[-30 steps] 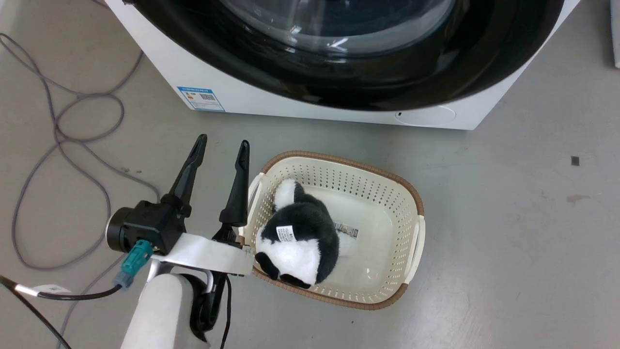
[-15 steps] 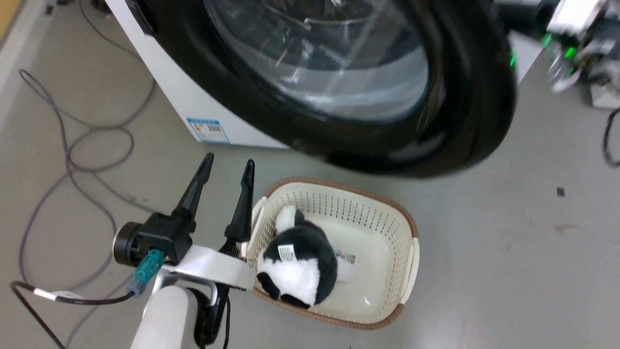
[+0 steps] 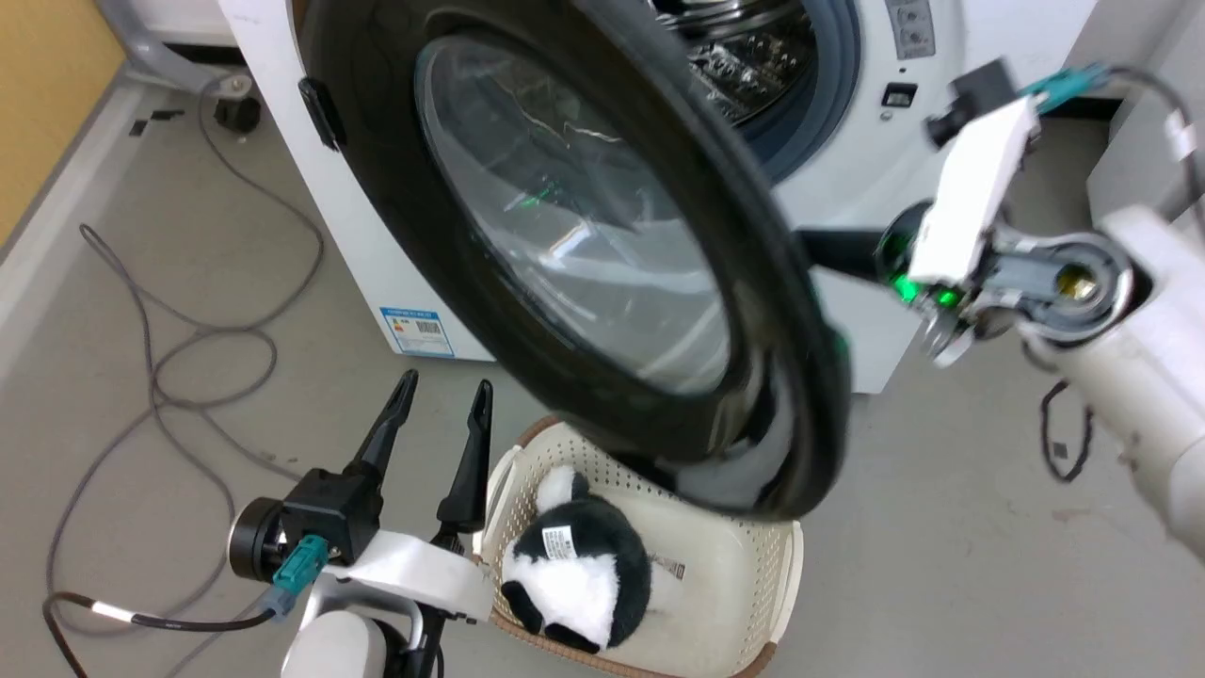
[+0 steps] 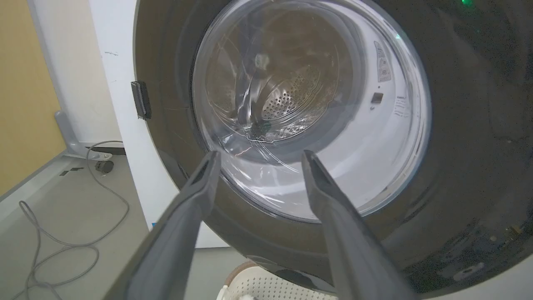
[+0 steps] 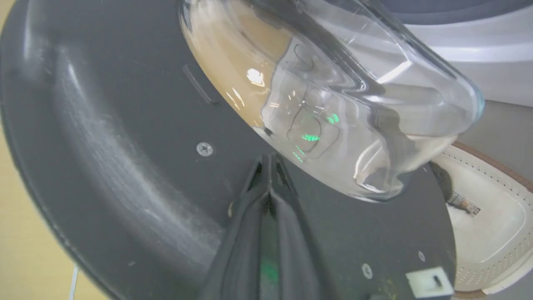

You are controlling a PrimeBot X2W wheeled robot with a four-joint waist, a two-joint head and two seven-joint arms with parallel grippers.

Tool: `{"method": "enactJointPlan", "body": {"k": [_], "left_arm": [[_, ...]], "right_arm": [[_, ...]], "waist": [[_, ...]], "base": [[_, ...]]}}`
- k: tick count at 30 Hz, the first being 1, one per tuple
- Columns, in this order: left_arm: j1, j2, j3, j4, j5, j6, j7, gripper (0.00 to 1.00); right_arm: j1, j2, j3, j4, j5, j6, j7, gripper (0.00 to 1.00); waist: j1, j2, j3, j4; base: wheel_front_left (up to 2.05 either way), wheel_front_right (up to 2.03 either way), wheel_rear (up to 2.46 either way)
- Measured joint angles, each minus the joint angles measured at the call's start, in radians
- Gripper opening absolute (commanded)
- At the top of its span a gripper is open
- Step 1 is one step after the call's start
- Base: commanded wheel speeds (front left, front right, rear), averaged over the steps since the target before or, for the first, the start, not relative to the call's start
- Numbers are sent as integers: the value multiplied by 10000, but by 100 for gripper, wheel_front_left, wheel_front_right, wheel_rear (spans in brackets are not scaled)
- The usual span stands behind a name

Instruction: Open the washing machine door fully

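The washing machine stands with its steel drum showing. Its door, a black disc with a clear glass bowl, is swung partway out on its left hinge and hangs over the basket. My right gripper is shut, and its tips press on the door's dark inner face beside the bulging glass. In the head view the right wrist reaches in from the right, and the fingers run behind the door's edge. My left gripper stands open and empty low in front of the door, apart from it.
A cream basket holding a black-and-white plush panda sits on the floor under the door. Grey cables loop on the floor at the left. A yellow wall is at the far left, and a white unit at the right.
The head camera has tilted up. The door has swung from slightly ajar to partway out, uncovering the drum. My right arm has come into view behind it. The left gripper stays put.
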Motion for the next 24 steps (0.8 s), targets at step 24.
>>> {"method": "enactJointPlan", "body": {"k": [24], "left_arm": [[384, 6, -77, 196, -104, 0, 0, 100]], "right_arm": [[1436, 692, 1475, -3221, 163, 0, -1346, 22]], "waist": [[-1, 0, -410, -229]], "base": [[0, 0, 0]]}}
